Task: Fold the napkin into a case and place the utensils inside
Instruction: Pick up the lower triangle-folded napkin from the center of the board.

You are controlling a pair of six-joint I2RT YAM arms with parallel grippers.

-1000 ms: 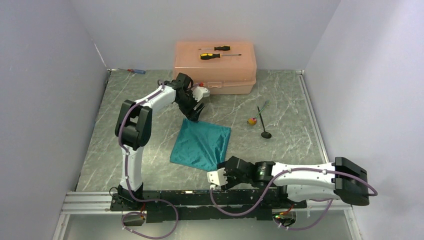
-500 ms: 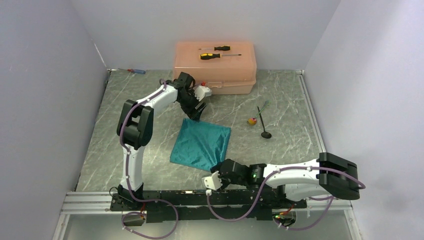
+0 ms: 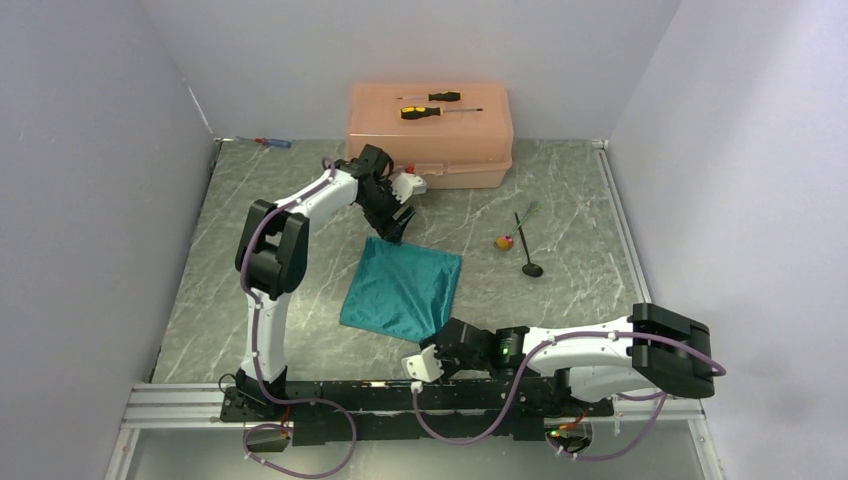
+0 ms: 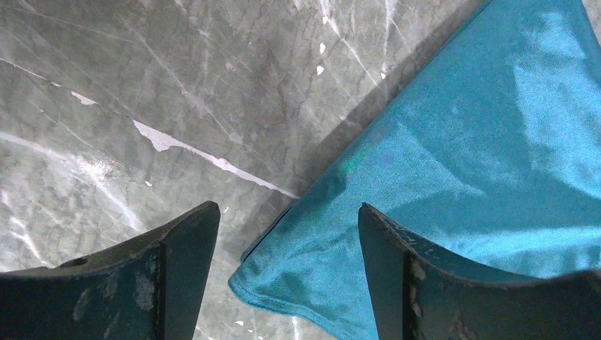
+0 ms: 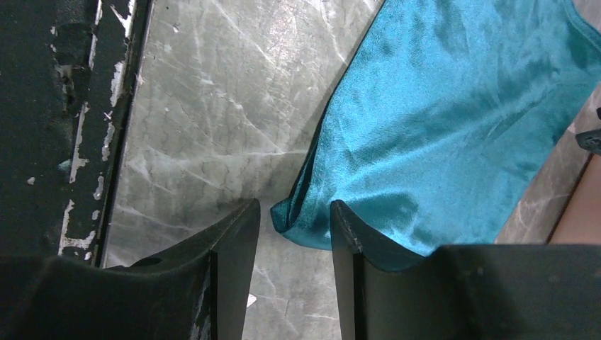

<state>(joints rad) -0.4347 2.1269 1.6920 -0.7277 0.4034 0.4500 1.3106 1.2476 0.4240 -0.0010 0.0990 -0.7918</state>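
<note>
The teal napkin [image 3: 402, 290] lies flat on the marble table as a rough square, with doubled layers showing at its edges. My left gripper [image 3: 392, 233] hovers over its far corner. In the left wrist view the gripper [image 4: 287, 207] is open and the napkin [image 4: 482, 142] corner lies between the fingers, untouched. My right gripper [image 3: 440, 340] is at the near corner. In the right wrist view this gripper [image 5: 294, 203] stands open with a narrow gap around the napkin [image 5: 439, 120] tip. The black spoon [image 3: 527, 252] and the fork [image 3: 527, 211] lie to the right.
A peach plastic box [image 3: 430, 140] stands at the back with two yellow-and-black screwdrivers [image 3: 432, 97] on its lid. A red-and-blue screwdriver [image 3: 272, 143] lies at the back left. A small coloured ball [image 3: 505, 241] sits beside the spoon. The black base rail [image 5: 64, 127] runs along the front edge, near my right gripper.
My right arm has shifted slightly left at the napkin's near corner, and its jaws have narrowed. The left gripper has stayed open over the far corner.
</note>
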